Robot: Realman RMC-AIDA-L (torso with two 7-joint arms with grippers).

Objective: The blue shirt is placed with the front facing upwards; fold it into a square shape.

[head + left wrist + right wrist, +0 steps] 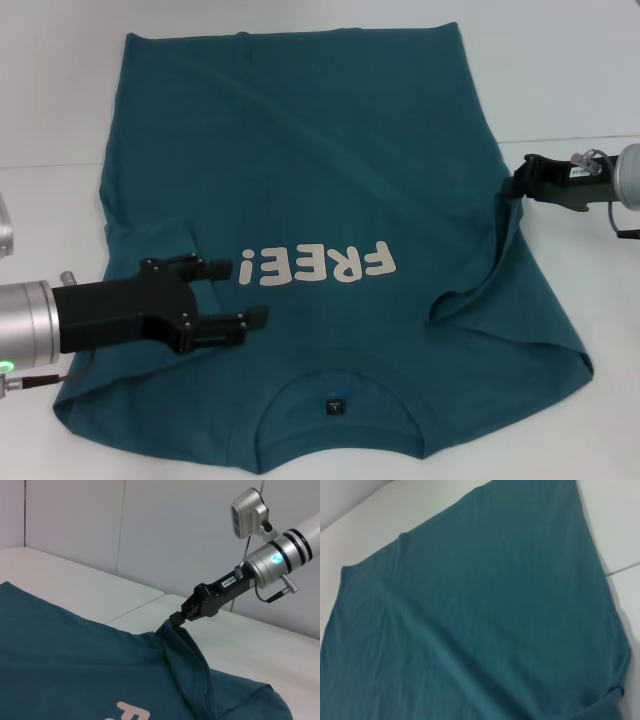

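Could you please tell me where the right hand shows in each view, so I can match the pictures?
Head view: the right hand is at the right edge, pinching the shirt's side edge.
Left wrist view: it is near the centre, shut on a lifted peak of shirt.
Right wrist view: not in it; only shirt and table.
Shared landmark: the shirt's side edge.

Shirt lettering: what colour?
White "FREE!" lettering on the teal-blue shirt; clearest in the head view.
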